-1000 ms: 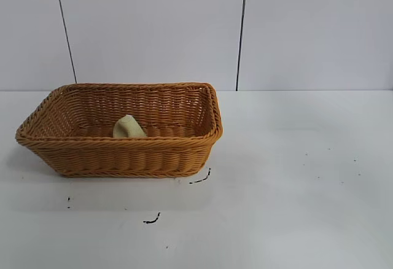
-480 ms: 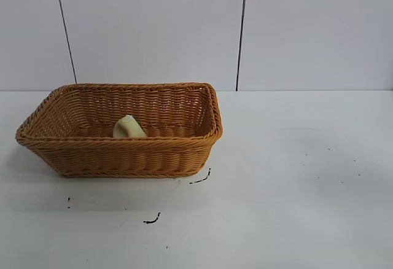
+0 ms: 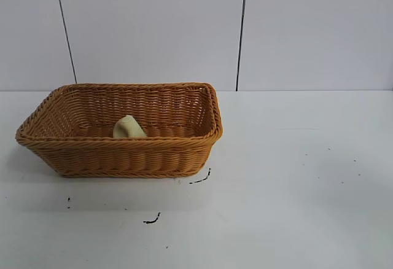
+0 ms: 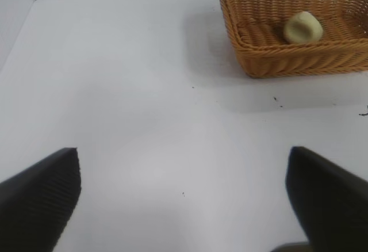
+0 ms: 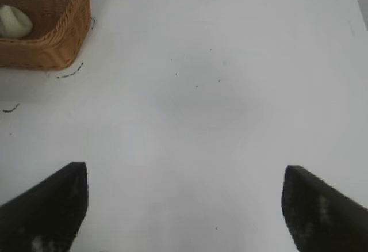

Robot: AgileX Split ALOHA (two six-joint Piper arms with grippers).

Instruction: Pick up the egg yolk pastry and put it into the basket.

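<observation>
The pale yellow egg yolk pastry (image 3: 128, 127) lies inside the orange-brown wicker basket (image 3: 123, 158) at the left of the table. The left wrist view shows the egg yolk pastry (image 4: 303, 27) on the floor of the basket (image 4: 276, 62); in the right wrist view the egg yolk pastry (image 5: 14, 22) sits within the basket (image 5: 54, 48). My left gripper (image 4: 184, 165) hangs open over bare table, far from the basket. My right gripper (image 5: 185, 180) is also open with nothing between its fingers, well away from the basket. Neither arm appears in the exterior view.
Small black marks (image 3: 151, 220) dot the white table (image 3: 295, 177) in front of and beside the basket. A white wall with two dark vertical seams (image 3: 241, 32) stands behind the table.
</observation>
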